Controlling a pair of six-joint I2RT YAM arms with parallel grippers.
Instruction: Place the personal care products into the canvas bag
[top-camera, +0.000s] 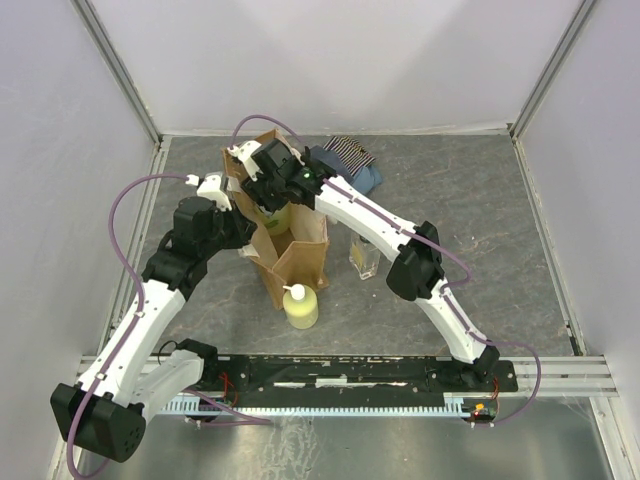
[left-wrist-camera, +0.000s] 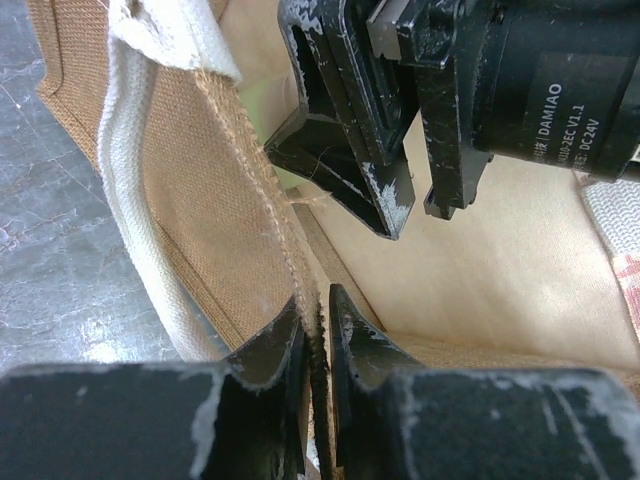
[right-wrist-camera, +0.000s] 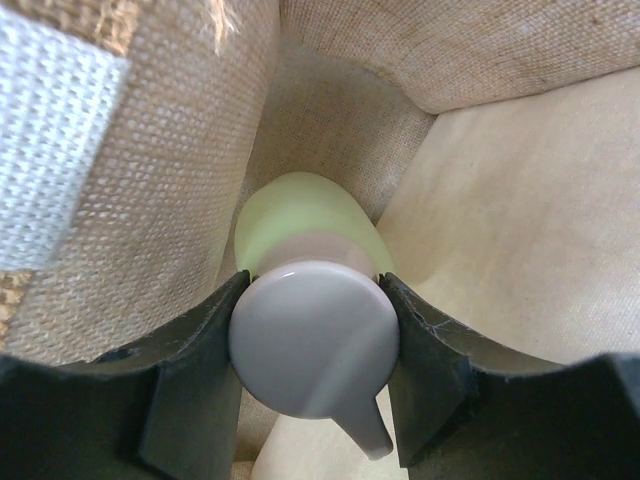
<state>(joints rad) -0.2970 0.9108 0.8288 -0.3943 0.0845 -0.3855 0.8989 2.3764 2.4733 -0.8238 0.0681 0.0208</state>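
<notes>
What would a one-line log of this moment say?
left fingers: pinching canvas bag rim | right fingers: gripping green bottle cap inside bag | yellow bottle, clear bottle: outside bag

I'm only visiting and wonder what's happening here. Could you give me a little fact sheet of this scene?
Bag: stands open on the left part of the table
Left gripper: pinches the bag's rim
Right gripper: inside the bag, shut on the green bottle at its top
Yellow bottle: on the table, in front of the bag
Clear bottle: on the table, right of the bag; only one in view
Cloths: right of the bag, by its back end
</notes>
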